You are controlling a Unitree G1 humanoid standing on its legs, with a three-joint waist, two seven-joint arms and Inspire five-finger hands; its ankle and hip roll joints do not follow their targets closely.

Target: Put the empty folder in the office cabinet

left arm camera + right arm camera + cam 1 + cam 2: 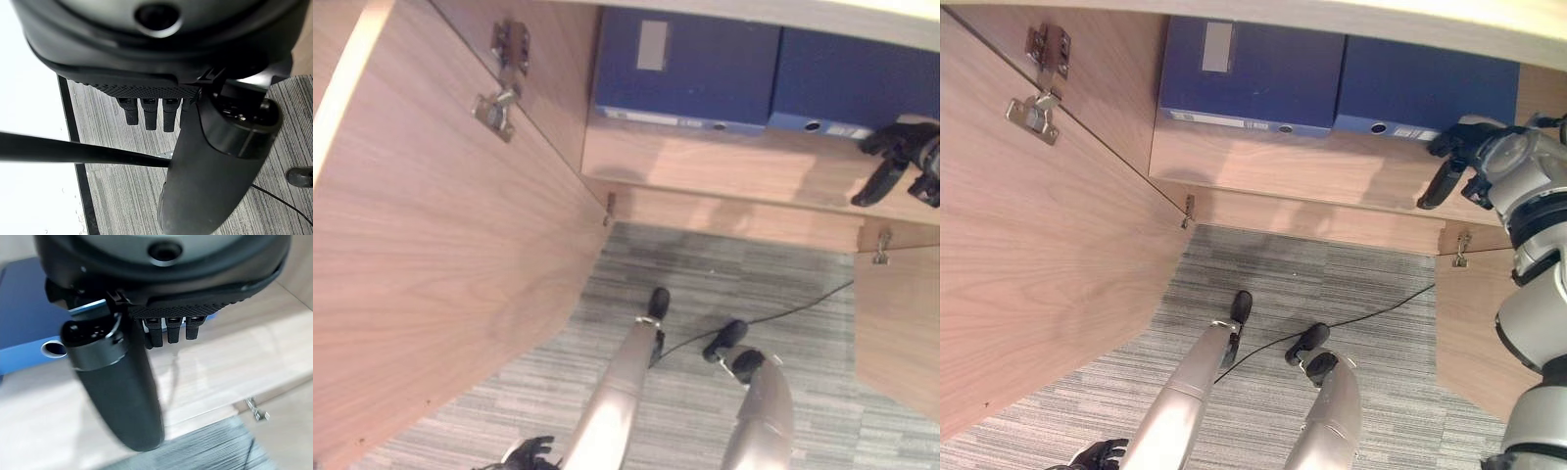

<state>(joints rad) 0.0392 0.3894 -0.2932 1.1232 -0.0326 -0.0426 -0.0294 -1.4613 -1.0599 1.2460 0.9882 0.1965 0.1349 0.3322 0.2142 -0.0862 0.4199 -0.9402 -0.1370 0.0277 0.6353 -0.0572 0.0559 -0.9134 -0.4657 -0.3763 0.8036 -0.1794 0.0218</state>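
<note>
Both blue folders (pixel 1410 93) lie flat on the cabinet shelf (pixel 1312 171), so the right hand (pixel 1464 157), just beside them, hangs released, holding nothing.

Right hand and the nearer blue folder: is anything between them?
Nothing: the right hand hangs just before the blue folder, with bare shelf below, in both eye views.
</note>
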